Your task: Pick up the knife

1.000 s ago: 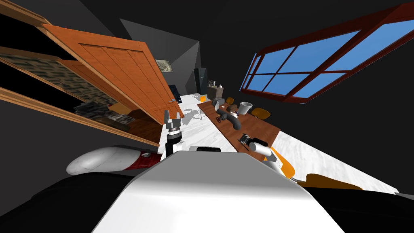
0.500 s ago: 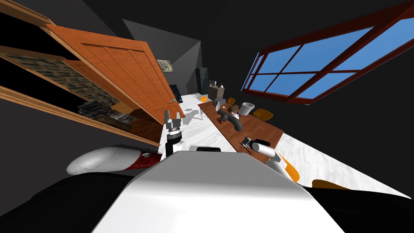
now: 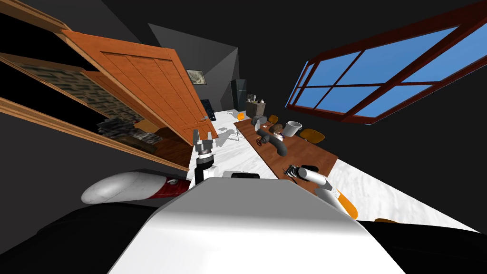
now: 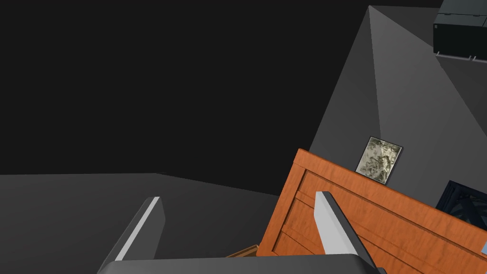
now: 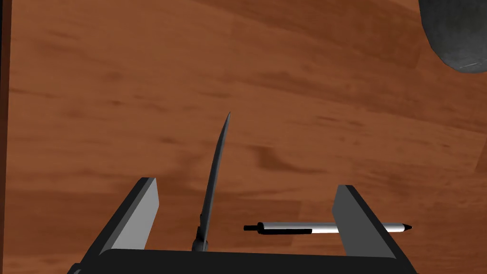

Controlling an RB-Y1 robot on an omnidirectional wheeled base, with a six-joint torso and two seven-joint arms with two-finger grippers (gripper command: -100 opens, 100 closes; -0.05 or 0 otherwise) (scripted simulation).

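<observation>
**Q:** Where does the right arm stand?

**A:** The right gripper [image 5: 245, 188] hangs over the brown wooden table [image 5: 309, 95]. Its fingers are spread wide and hold nothing.

**Q:** And the knife?

**A:** The knife [image 5: 216, 176] is a slim, dark grey, slightly curved blade. It lies on the table between the two fingers, nearer one than the other and touching neither. Its tip points away from the gripper's body, and its handle end passes out of sight under the edge of that body.

**Q:** What else lies near the gripper?

**A:** A pen [image 5: 285, 229], white with black ends, lies crosswise to the knife, just beside it but apart from it. It runs past the finger farther from the knife, which covers part of it. A dark grey rounded object [image 5: 454, 33] sits well beyond that finger. It is probably the bent pipe seen on the table in the head view, though too little of it shows to be sure.

**Q:** How high above the table are the fingertips?

**A:** That cannot be told from these views.

**Q:** The left arm?

**A:** The left gripper [image 3: 203, 142] points upward, well apart from the table and near the orange-brown panelled door [image 3: 152, 90]. Its fingers are also wide apart and empty.
</observation>
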